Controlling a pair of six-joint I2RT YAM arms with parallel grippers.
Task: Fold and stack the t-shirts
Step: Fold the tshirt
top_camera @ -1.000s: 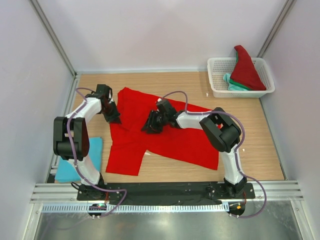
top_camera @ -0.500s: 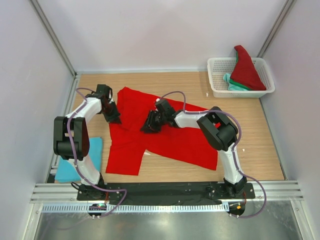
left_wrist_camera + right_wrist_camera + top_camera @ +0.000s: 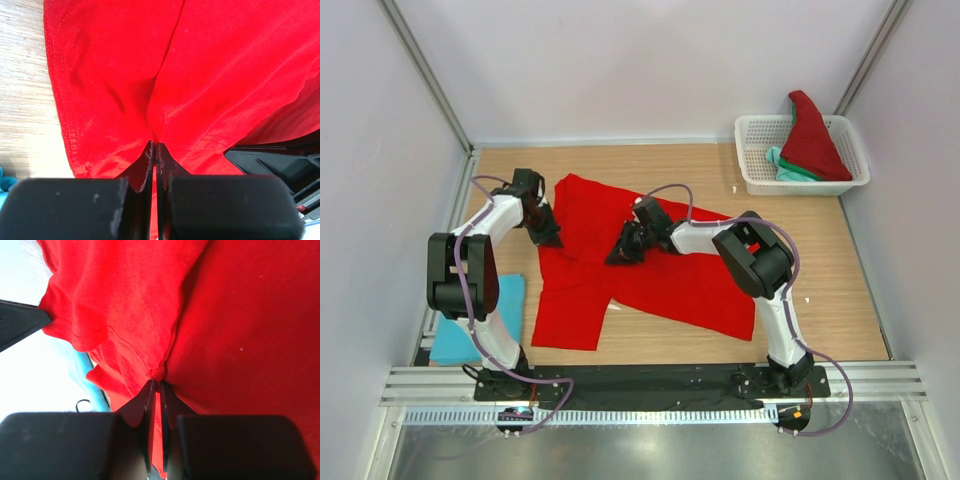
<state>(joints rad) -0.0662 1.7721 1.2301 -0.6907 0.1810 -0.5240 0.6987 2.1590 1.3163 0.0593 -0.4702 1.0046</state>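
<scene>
A bright red t-shirt (image 3: 660,275) lies spread and rumpled across the middle of the wooden table. My left gripper (image 3: 548,238) is shut on its left edge; in the left wrist view the cloth (image 3: 200,75) puckers into the closed tips (image 3: 156,146). My right gripper (image 3: 620,255) is shut on a fold near the shirt's middle, and the right wrist view shows red cloth (image 3: 235,330) pinched between its fingers (image 3: 159,384). A folded light blue t-shirt (image 3: 480,320) lies at the near left. A red t-shirt (image 3: 812,140) and a teal-green one (image 3: 788,168) hang in the basket.
The white lattice basket (image 3: 752,150) stands at the back right corner. White walls enclose the table on three sides. A metal rail (image 3: 650,385) with both arm bases runs along the near edge.
My right gripper has closed onto the fold of the red shirt and shifted slightly. The left arm has not moved.
</scene>
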